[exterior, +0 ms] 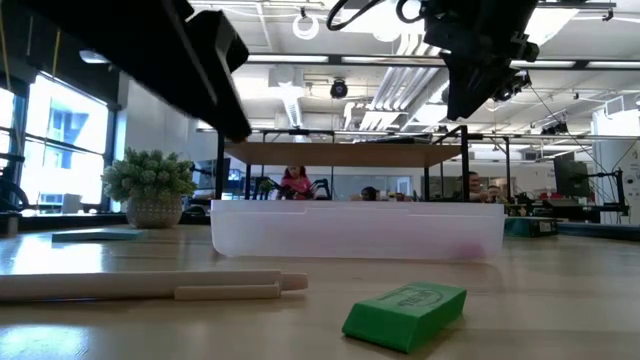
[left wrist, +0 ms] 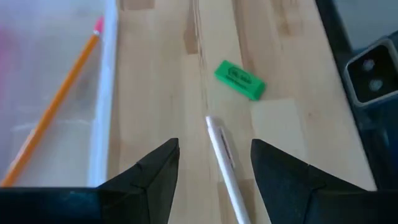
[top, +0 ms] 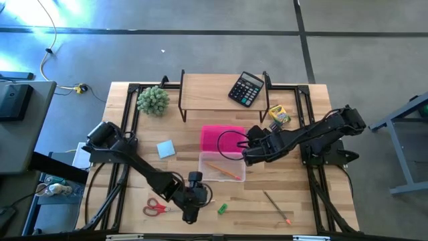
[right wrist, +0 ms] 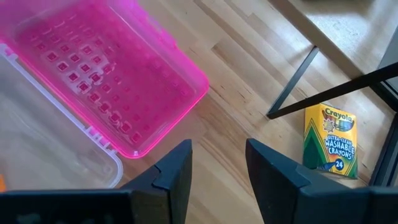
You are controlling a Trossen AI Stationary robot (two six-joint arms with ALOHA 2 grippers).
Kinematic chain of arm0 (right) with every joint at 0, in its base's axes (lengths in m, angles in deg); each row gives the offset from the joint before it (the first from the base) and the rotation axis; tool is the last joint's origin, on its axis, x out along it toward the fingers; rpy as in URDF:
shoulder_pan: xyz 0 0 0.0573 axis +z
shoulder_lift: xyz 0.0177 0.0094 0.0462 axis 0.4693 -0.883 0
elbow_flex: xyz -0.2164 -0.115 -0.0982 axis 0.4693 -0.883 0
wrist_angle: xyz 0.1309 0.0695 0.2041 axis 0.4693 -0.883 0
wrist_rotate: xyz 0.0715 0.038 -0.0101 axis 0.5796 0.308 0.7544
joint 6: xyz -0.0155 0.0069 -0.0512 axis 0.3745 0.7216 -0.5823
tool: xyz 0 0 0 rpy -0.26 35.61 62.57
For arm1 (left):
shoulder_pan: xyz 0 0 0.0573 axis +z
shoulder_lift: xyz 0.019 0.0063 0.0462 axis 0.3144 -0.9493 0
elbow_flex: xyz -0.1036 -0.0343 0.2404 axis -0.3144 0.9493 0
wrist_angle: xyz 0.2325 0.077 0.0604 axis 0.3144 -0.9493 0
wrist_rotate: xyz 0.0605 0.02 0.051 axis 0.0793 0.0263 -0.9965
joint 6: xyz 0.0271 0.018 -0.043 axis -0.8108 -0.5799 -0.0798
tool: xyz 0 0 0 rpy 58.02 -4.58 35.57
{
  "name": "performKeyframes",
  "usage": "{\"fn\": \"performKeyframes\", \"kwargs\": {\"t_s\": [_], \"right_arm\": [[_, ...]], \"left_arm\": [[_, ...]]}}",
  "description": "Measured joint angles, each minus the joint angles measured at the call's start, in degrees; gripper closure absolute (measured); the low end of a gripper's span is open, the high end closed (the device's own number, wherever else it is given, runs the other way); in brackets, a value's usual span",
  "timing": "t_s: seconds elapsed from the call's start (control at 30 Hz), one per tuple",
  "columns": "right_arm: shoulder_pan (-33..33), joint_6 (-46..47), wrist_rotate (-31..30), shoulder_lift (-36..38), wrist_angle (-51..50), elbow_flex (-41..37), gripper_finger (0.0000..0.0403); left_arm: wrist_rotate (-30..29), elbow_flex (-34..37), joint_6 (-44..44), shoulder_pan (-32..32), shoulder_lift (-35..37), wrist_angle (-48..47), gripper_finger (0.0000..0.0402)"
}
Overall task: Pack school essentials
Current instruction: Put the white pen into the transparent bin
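Left hand [left wrist: 211,171], fingers spread, is straddling a white pen [left wrist: 222,158] whose near end is running out of frame, beside the green eraser [left wrist: 240,79]; right hand [right wrist: 217,168] is hovering open near the half-shadowed crayon box [right wrist: 329,140].

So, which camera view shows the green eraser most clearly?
The low view: the green eraser lies close to the camera and fills much of the foreground. The left wrist view shows it whole but farther off, beyond the left hand. The high view gives only a small green spot. The right wrist view misses it.
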Motion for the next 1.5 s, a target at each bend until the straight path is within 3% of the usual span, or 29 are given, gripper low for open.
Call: {"fn": "performKeyframes", "kwargs": {"t_s": [0.4, 0.83, 0.97, 1.33, 1.5], "right_arm": [[0.0, 1.2, 0.0, 0.0, 0.1, 0.0, 0.0261], [0.0, 1.2, 0.0, 0.0, 0.1, 0.0, 0.0261], [0.0, 1.2, 0.0, 0.0, 0.1, 0.0, 0.0261], [0.0, 1.2, 0.4, 0.0, 0.1, 0.0, 0.0261], [0.0, 1.2, 0.4, 0.0, 0.1, 0.0, 0.0261]], "left_arm": [[-0.1, 0.0, 1.9, -0.6, -6.6, 5.1, 0.0213], [-1.7, -0.1, 5.1, -1.8, -10.1, 4.0, 0.0216], [-1.7, -0.3, 6.5, -1.8, -10.1, 1.3, 0.0246], [-0.1, -0.3, 4.7, -2.4, -10.0, -3.6, 0.038], [0.0, -0.2, 3.9, -2.4, -10.0, -3.7, 0.0393]]}}
